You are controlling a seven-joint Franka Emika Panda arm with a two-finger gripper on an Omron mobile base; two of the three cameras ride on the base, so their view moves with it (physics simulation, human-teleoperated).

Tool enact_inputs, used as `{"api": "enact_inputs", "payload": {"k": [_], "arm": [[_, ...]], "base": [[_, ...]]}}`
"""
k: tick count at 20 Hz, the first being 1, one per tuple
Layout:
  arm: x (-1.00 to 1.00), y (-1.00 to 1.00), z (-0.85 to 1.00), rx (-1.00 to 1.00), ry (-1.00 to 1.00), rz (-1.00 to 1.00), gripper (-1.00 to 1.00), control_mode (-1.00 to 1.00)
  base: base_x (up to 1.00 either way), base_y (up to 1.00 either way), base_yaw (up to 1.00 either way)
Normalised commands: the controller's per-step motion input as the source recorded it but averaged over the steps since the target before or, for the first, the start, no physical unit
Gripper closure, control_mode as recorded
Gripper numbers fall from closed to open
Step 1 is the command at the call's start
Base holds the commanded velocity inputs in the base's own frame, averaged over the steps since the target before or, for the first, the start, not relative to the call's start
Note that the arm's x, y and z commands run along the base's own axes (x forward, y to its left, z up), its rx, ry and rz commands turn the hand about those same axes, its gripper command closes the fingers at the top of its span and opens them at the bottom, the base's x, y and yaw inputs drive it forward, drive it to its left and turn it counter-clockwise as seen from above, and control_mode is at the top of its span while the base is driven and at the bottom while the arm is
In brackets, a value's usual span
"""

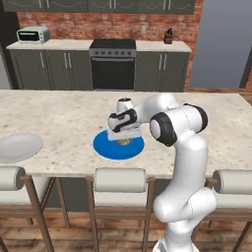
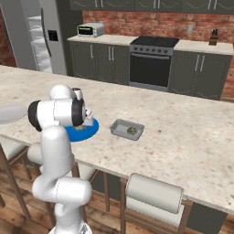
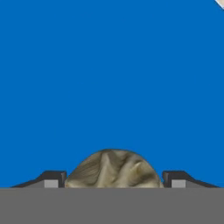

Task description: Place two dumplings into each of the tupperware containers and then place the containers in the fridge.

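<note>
Your white arm (image 1: 184, 162) bends over the long stone island (image 1: 64, 115) and reaches down to the blue plate (image 1: 106, 147) near the island's front edge, above a row of padded stools (image 1: 119, 179). Beyond the island, the grey fridge (image 2: 39, 34) stands at the far left of the back wall, with the black oven (image 2: 151, 64) further right along the same counter run. To the right of the blue plate, apart from it, you see one light-grey tupperware container (image 2: 127, 129) with a small brownish lump (image 2: 131, 131) inside; whether more than one lies there you cannot tell. A pale round plate (image 1: 19, 146) sits well left of the blue plate, at the island's edge. Down on the blue plate, your gripper (image 3: 113, 179) straddles a speckled dumpling (image 3: 114, 169), one dark fingertip (image 3: 51, 179) on either side and each very close to it; whether they touch or clamp it cannot be told from here.
</note>
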Motion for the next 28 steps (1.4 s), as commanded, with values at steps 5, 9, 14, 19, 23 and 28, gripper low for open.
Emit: {"api": "enact_inputs", "payload": {"k": [5, 9, 14, 19, 23, 28], "arm": [[-0.65, -0.11, 0.13, 0.16, -0.16, -0.33, 1.00, -1.00], [-0.56, -0.49, 0.61, 0.15, -0.38, -0.34, 1.00, -1.00], [-0.16, -0.98, 0.52, 0.04, -0.28, -0.20, 1.00, -1.00], [0.07, -1.00, 0.80, 0.00, -0.03, -0.11, 1.00, -1.00], [0.37, -1.00, 0.71, 0.00, 0.00, -0.08, 1.00, -1.00], [0.43, -0.61, -0.06, -0.05, 0.05, -0.02, 1.00, -1.00]], "base": [[0.00, 0.00, 0.00], [0.00, 0.00, 0.00], [0.00, 0.00, 0.00], [0.00, 0.00, 0.00], [0.00, 0.00, 0.00], [0.00, 0.00, 0.00]]}}
